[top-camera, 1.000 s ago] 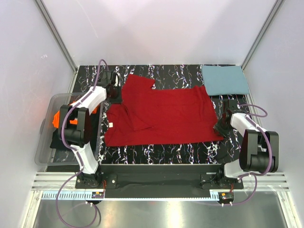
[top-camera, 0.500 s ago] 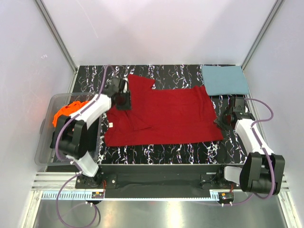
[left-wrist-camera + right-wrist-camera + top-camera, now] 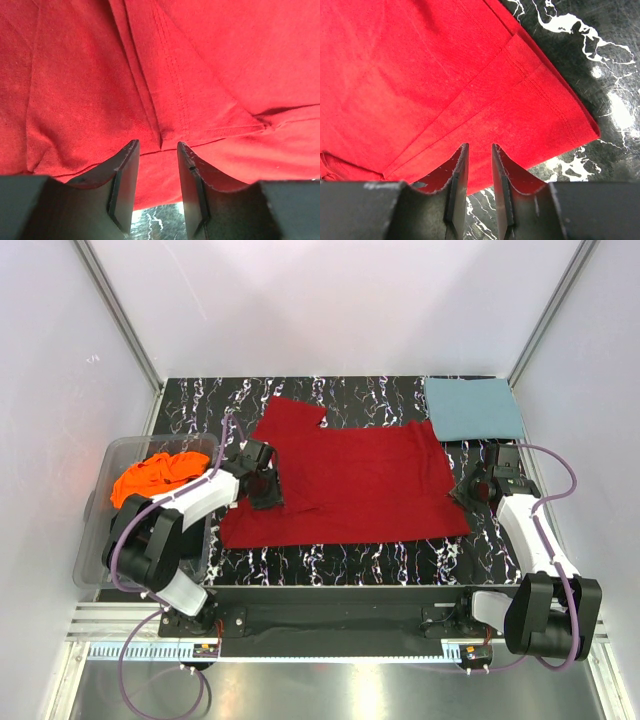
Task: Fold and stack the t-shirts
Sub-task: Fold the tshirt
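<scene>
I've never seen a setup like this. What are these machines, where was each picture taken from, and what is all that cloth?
These are two robot arms bolted at the near edge of a black marbled table. The wide picture looks down from above. The two close-ups come from a camera on each wrist, so the dark prongs at the bottom are that arm's own pincer. A deep red t-shirt lies spread in the middle, with one part folded over. A folded teal-blue t-shirt sits at the far right corner, and an orange t-shirt lies crumpled in a clear bin on the left. The left pincer hovers open over the red shirt's left part. The right pincer, narrowly parted, is at its right edge. Neither visibly holds anything.
</scene>
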